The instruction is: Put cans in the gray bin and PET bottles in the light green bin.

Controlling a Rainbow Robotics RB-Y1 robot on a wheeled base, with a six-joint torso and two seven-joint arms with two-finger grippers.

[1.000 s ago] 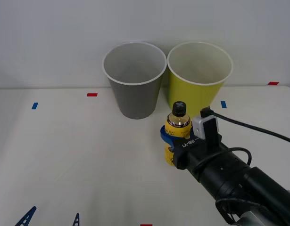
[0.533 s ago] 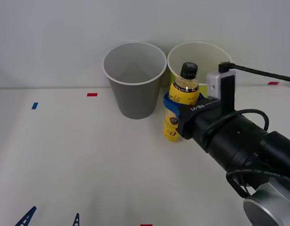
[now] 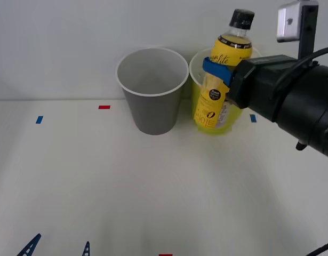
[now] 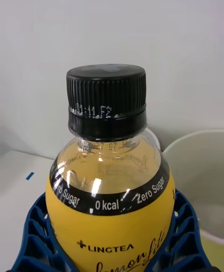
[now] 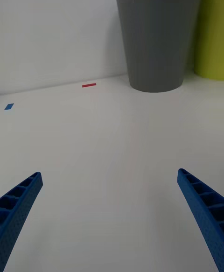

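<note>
My right gripper point(image 3: 219, 74) is shut on the PET bottle point(image 3: 223, 80), a small yellow one with a black cap point(image 4: 106, 98). It holds the bottle in the air, slightly tilted, and in the front view the bottle overlaps the light green bin point(image 3: 237, 114). Blue fingers point(image 4: 185, 234) clasp the bottle's body point(image 4: 109, 206), and the bin's white rim point(image 4: 195, 136) shows behind it. The gray bin point(image 3: 152, 90) stands just left of the green one. My left gripper point(image 5: 112, 216) is open and low over the table's near left point(image 3: 58, 248). The cans are out of view.
Both bins stand side by side at the back of the white table point(image 3: 126, 181), close to the wall. The left wrist view shows the gray bin point(image 5: 156, 43) and part of the light green bin point(image 5: 212, 29). Small red and blue tape marks point(image 3: 104, 107) dot the table.
My right gripper has lifted the bottle off the table, up and back towards the light green bin. The left arm has stayed still.
</note>
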